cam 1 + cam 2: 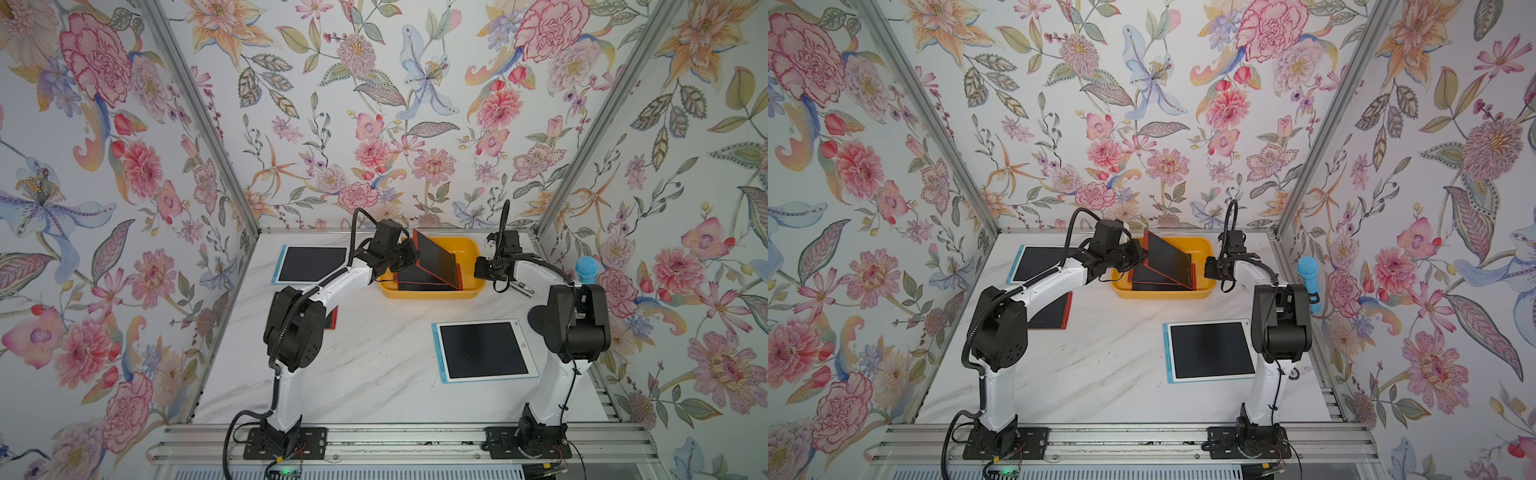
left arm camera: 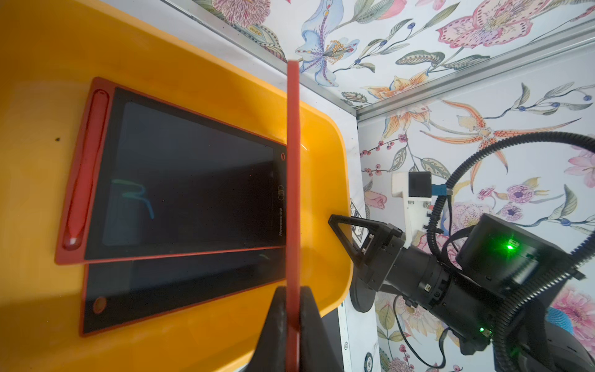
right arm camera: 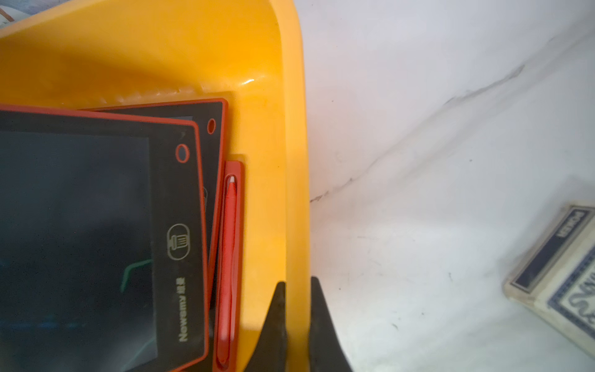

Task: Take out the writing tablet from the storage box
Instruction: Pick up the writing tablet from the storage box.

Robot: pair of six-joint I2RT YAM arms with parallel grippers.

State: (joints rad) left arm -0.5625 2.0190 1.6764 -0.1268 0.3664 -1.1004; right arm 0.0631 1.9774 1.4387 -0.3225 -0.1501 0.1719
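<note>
Red writing tablets (image 2: 180, 180) inside yellow storage box (image 2: 325, 154)

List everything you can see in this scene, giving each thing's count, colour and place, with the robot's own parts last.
storage box: one, yellow-orange, back centre of the table.
held red tablet: one, red frame, tilted over the box.
other red tablets: three; two flat inside the box, one on the table under the left arm.
blue tablets: two, blue-and-white frames; back left, front right.
microphone: one, blue, by the right wall.
card pack: one, blue-and-white, on the table beside the box.
table: one, white marble.
left gripper: black, shut on the held red tablet's edge.
right gripper: black, shut on the box's rim.
</note>
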